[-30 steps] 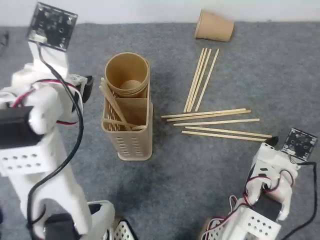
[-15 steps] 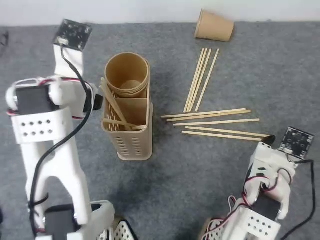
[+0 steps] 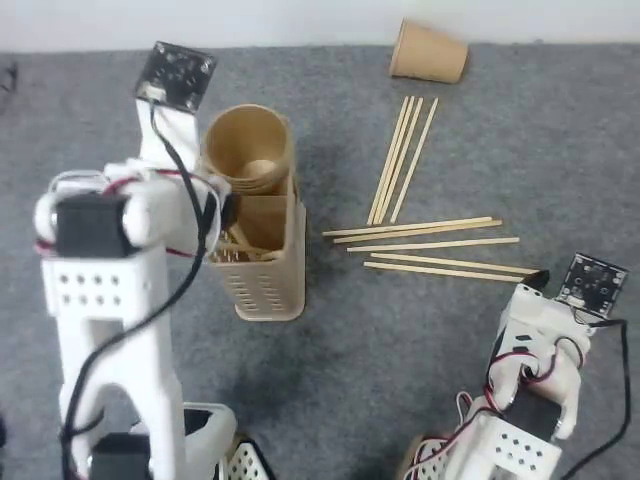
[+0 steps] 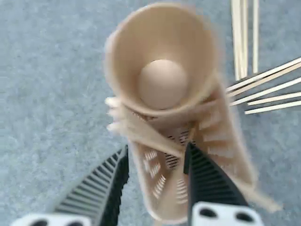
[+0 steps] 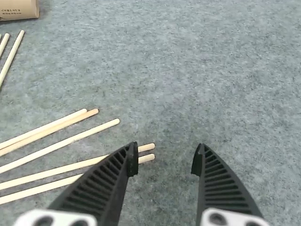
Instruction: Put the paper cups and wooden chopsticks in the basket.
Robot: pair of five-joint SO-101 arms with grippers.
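Grey carpet (image 3: 400, 350) carries the basket (image 3: 265, 285), stacked cups (image 3: 250, 150) inside, left gripper (image 4: 156, 150) spread above it. Right gripper (image 5: 167, 153), spread too, sits by loose chopsticks (image 3: 430, 243), probably to take one; another cup (image 3: 428, 52) lies far.

Our left arm (image 3: 100, 300) and right arm (image 3: 535, 335) are both white plastic, with red and black wires (image 3: 503, 373), square black camera boards (image 3: 176, 77) and ribbed black fingers (image 5: 101, 186).

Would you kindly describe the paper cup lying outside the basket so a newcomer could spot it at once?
Start at the grey table and follow the loose chopsticks toward its far edge. Beyond their tips is the paper cup, alone and tipped on its side, whereas the other cups stand nested upright in the basket.
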